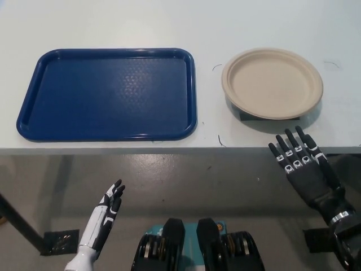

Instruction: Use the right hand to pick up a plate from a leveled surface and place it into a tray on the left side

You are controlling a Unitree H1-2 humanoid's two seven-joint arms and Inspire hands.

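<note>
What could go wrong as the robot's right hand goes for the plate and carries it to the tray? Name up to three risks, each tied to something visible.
1. The beige plate sits raised on a small dark stand; a push from the open right hand might slide it off.
2. Its thin rim may be hard to grip.
3. On the way to the blue tray, the plate could catch the raised rim. The left hand rests below the table.
</note>
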